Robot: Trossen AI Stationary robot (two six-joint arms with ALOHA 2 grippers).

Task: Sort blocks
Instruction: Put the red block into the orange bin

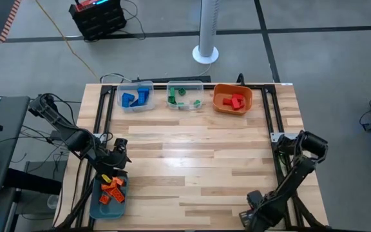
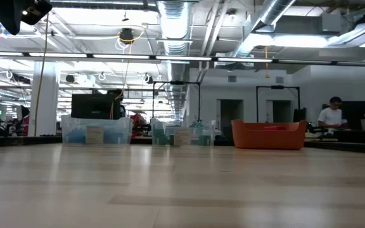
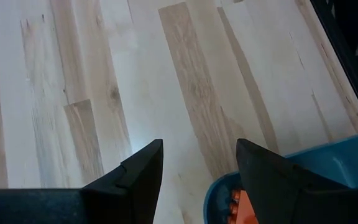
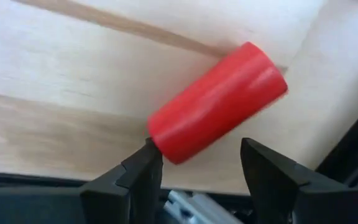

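Note:
A red round block [image 4: 219, 102] lies on its side on the wood near the table's front right edge. My right gripper [image 4: 199, 144] hangs open above it, pointing down, one finger on either side of the block's near end; in the high view my right gripper [image 1: 253, 216] hides the block. My left gripper [image 1: 118, 158] stands open above the far rim of a teal bin [image 1: 102, 205] at the front left. Several orange blocks [image 1: 113, 187] lie in that bin. In the left wrist view mostly bare wood shows between the fingers of my left gripper [image 3: 197, 146].
Along the far edge stand a clear bin with blue blocks [image 1: 136, 96], a clear bin with green blocks [image 1: 185, 96] and an orange bin with red blocks [image 1: 232, 100]. A dark frame rail [image 4: 353, 162] runs close beside the red block. Bare wood fills the middle of the table [image 1: 192, 161].

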